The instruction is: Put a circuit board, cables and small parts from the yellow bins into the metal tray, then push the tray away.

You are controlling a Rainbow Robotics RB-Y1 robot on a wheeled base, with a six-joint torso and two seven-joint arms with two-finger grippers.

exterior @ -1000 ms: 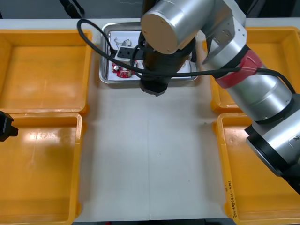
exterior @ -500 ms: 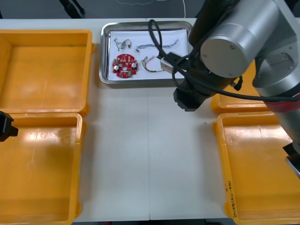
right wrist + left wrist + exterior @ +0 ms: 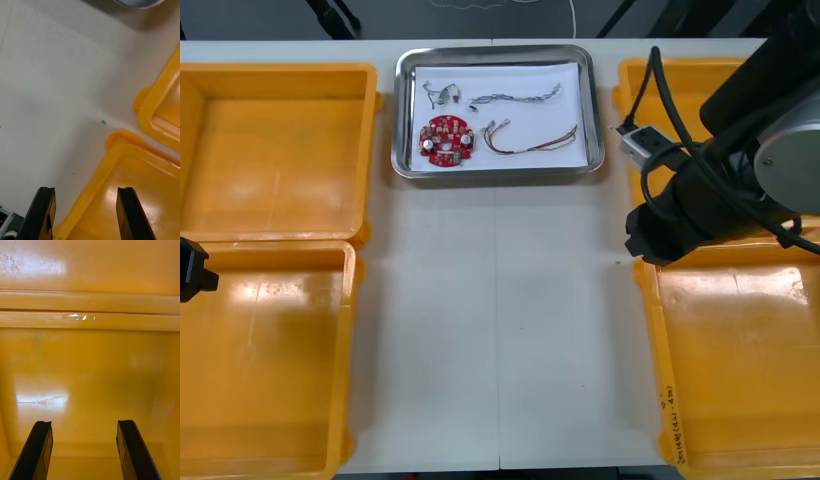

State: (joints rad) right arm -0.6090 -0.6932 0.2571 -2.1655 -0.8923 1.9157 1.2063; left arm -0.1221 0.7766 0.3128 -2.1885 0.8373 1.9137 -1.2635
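Right gripper (image 3: 86,189) spread, left gripper (image 3: 84,423) (parked) spread

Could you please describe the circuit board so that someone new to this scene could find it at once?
Find the metal tray at the table's far edge, between the yellow bins. On its white lining, toward the robot's left, lies the round red circuit board, beside the red and yellow cable. It alone is a red disc among thin cables and small metal parts.

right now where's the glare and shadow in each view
Front view: soft sheen on the near left yellow bin floor, shiny rim on the metal tray. Left wrist view: white glare patches on that bin's floor ahead of the left gripper. Right wrist view: dark shadow on the table beside the tray's edge.
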